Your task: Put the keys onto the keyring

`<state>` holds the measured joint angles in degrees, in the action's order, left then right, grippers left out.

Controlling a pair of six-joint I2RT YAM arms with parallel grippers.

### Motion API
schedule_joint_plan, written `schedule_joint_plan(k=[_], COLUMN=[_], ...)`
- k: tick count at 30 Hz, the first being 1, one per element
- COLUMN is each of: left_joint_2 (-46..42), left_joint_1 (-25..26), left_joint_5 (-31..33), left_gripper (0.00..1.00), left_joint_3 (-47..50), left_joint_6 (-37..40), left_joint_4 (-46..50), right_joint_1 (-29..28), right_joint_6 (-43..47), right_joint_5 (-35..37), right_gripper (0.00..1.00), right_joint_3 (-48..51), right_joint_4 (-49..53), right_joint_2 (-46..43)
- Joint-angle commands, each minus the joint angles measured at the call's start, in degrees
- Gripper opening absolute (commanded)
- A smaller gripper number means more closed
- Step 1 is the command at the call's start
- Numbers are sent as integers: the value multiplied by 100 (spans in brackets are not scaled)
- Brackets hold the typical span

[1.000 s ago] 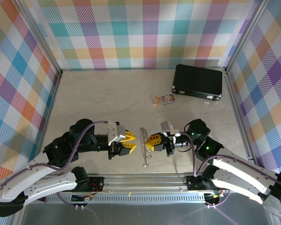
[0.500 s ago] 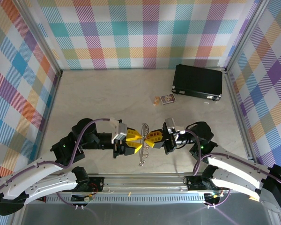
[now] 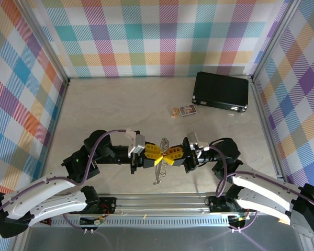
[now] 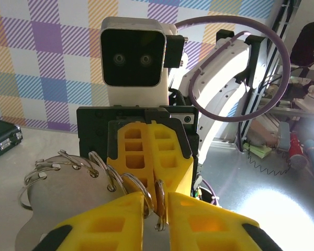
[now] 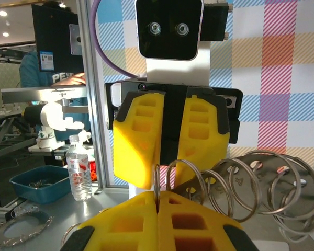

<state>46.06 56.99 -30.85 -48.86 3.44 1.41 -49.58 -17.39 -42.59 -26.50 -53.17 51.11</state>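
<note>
Beige desk (image 3: 110, 104) carries the black case (image 3: 221, 90) at its far right. Well nearer than the case, the left hand (image 3: 158, 154) and right hand (image 3: 169, 155) meet tip to tip, the right clamped on the keyring (image 4: 63, 196), the left still part open. The right hand holds it raised off the desk between them, probably to steady it while its loops are worked open.

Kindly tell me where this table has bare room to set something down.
Bare: the far left tabletop, between left wall and small card. Crowded: near middle, where the left gripper and right gripper meet at the keyring, and black case far right.
</note>
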Motion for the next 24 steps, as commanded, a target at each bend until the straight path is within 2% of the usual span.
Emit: schedule_joint_plan(k=[1,5,8,13,24], left_joint_2=[-14,-27,-88,-280,-546], left_joint_1=[72,67,67,70,75], left_joint_5=[-57,-21,41,231,403], left_gripper=[17,18,22,37,35], left_joint_3=[36,71,128,226,-8], left_joint_6=[42,55,56,56,296], left_joint_4=[-194,-172,-146,-97,347], right_joint_1=[-38,-34,-34,-41,-41], right_joint_6=[-78,-81,-72,-59,78], right_joint_5=[102,228,294,356,758], right_gripper=[0,0,0,0,0], right_joint_3=[41,83,110,128,94], right_joint_4=[-386,-415,-414,-388,-100], right_joint_2=[-108,-165,-206,-273,-409])
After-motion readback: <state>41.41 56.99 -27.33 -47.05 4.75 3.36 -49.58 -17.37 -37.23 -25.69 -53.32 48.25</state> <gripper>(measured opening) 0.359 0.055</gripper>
